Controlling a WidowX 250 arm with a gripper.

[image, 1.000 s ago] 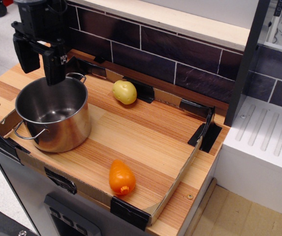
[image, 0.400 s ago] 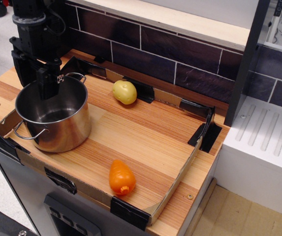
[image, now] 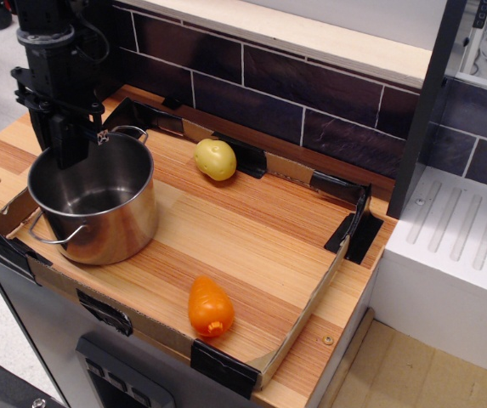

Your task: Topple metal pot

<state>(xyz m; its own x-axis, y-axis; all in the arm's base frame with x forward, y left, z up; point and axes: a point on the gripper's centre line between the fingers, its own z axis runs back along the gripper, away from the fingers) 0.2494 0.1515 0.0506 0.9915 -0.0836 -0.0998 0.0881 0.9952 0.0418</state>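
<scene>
The wooden worktop [image: 251,229] has a low cardboard wall with black corner pieces around it, like a shallow tray. The metal pot [image: 94,202] stands upright at the left end of the worktop, close to the front left corner of the cardboard wall. It is big and shiny, and you can see down to its bare bottom; no food is in it. One thin wire handle sticks out at the front and one at the back. The black hand [image: 65,140] comes down from above and dips inside the pot at its back left rim. Its fingers have closed on the rim. A yellow potato [image: 216,159] lies by the back wall. An orange carrot [image: 210,307] lies near the front edge.
</scene>
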